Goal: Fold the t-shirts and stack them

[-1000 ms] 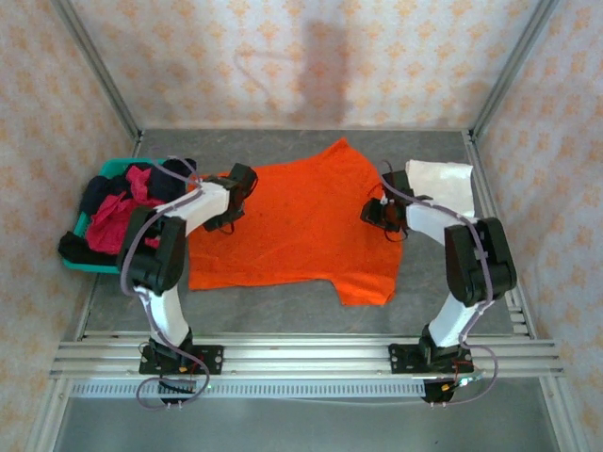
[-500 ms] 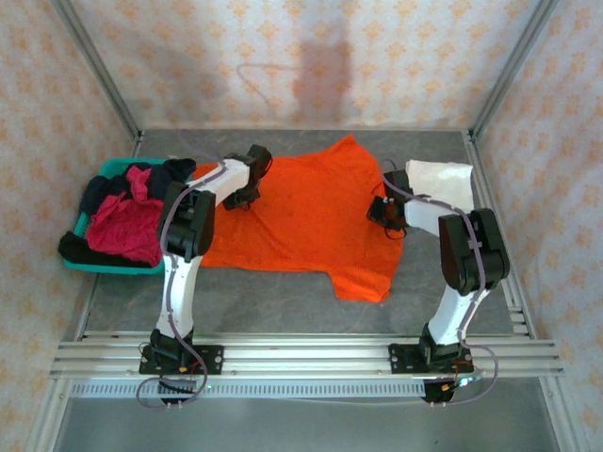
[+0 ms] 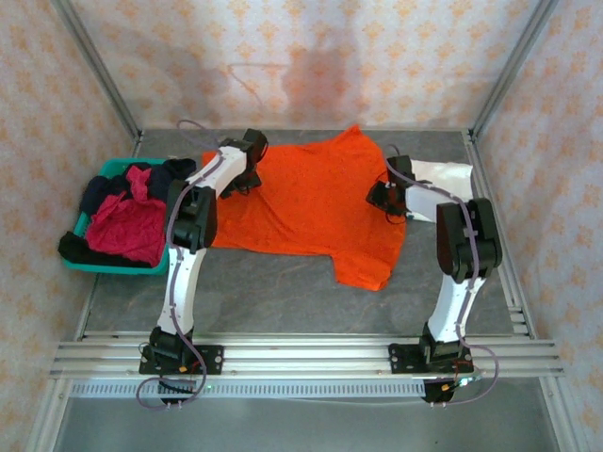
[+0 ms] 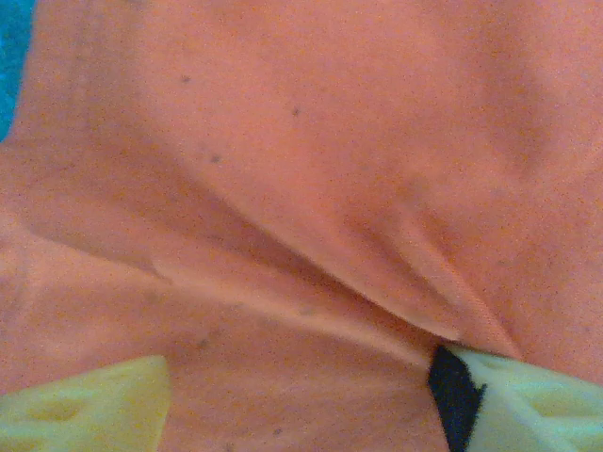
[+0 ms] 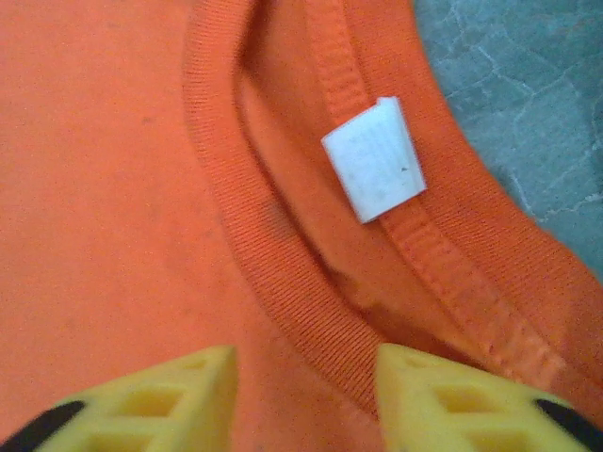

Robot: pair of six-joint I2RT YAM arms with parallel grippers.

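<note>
**Two grippers on the orange shirt, neither one gripping**

Both sets of jaws stood apart with cloth lying loose between them. The left gripper (image 4: 301,363) was spread wide over the far left edge of the orange t-shirt (image 3: 311,202), a soft ridge of fabric running up against its right finger. The right gripper (image 5: 306,358) sat at a narrower gap, straddling the ribbed collar (image 5: 273,245) just below the white label (image 5: 375,158).

The orange shirt lay spread across the middle of the table (image 3: 283,292). The white t-shirt (image 3: 443,174) sat just beside it on the right, and the crimson t-shirt (image 3: 127,231) and a dark one (image 3: 99,188) were heaped in the teal basket (image 3: 111,167).

I judged the step to be letting go of the shirt after dragging it up the table. To do it well I wanted each gripper to open clear of the cloth, not tug at it, and the two arms to lift away evenly so the cloth stayed in place. The left side's wrinkle worried me, since a fold over it would likely set crooked.
</note>
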